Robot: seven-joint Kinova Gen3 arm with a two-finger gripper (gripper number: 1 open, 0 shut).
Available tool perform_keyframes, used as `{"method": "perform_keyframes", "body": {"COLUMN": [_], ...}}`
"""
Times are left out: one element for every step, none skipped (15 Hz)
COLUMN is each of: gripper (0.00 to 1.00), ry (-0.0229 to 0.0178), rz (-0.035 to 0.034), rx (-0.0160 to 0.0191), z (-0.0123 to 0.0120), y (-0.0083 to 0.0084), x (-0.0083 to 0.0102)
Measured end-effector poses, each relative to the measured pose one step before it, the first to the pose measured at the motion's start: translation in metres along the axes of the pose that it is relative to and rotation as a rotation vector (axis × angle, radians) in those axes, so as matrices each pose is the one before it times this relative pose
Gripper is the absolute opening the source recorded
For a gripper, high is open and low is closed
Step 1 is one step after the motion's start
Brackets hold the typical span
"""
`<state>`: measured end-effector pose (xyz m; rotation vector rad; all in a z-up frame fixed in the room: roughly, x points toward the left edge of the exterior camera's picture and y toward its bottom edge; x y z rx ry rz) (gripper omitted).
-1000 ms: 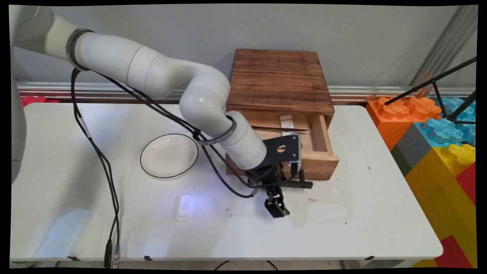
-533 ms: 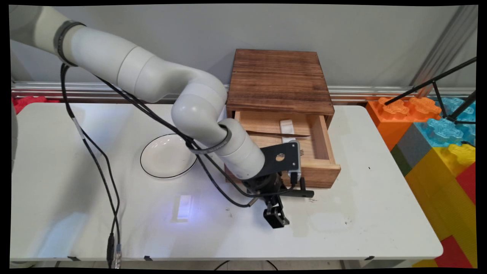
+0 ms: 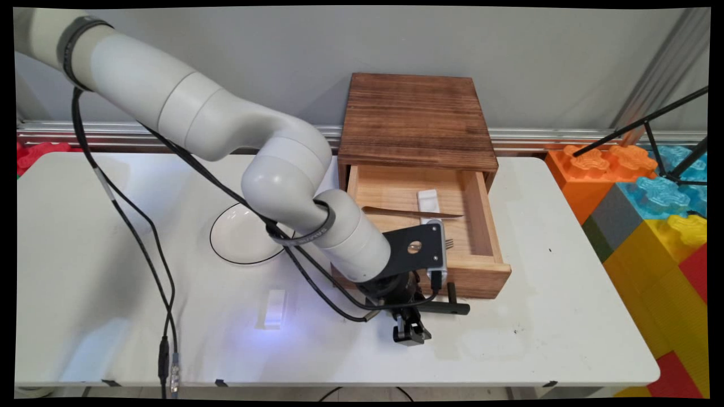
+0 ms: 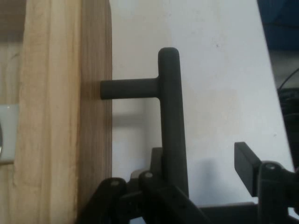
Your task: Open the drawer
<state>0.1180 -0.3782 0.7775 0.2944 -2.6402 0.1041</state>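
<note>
A wooden box (image 3: 416, 118) stands at the back of the white table (image 3: 565, 339), its drawer (image 3: 481, 280) pulled well out toward the near side. The drawer's black T-shaped handle (image 3: 452, 308) (image 4: 170, 112) runs between my gripper's fingers. My gripper (image 3: 408, 316) (image 4: 201, 158) is open and hooked round the bar: one finger (image 4: 246, 163) stands clear on the outer side, the other is mostly hidden between the bar and the drawer front (image 4: 93, 116). Inside the drawer lie a knife (image 3: 413, 213), a small white piece (image 3: 428, 199) and fork tines (image 3: 448, 243).
A white plate with a dark rim (image 3: 243, 237) sits left of the drawer, partly behind the arm. A small white block (image 3: 275, 308) lies nearer the front edge. Black cables (image 3: 141, 243) hang over the table's left part. Large coloured toy bricks (image 3: 650, 215) stand beyond the right edge.
The gripper has moved toward the table's near edge with the handle between its fingers, and the drawer has slid further out, showing more of its inside.
</note>
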Motion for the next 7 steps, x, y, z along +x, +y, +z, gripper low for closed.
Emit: {"method": "perform_keyframes", "body": {"gripper": [0.0, 0.0, 0.0, 0.0, 0.0, 0.0, 1.0], "ry": [0.00144, 0.00078, 0.00123, 0.00049, 0.0011, 0.00026, -0.00008], "rz": [-0.00472, -0.00119, -0.00108, -0.00104, -0.0014, -0.00066, 0.00191], "rx": [0.00072, 0.00003, 0.00021, 0.0002, -0.00049, -0.00072, -0.0022], "z": [-0.00078, -0.00025, -0.00021, -0.00049, -0.00068, -0.00038, -0.00058], "y": [0.00346, 0.00173, 0.00128, 0.00186, 0.00159, 0.00104, 0.0016], "x": [-0.00071, 0.00006, 0.00064, 0.00015, 0.00008, -0.00005, -0.00013]}}
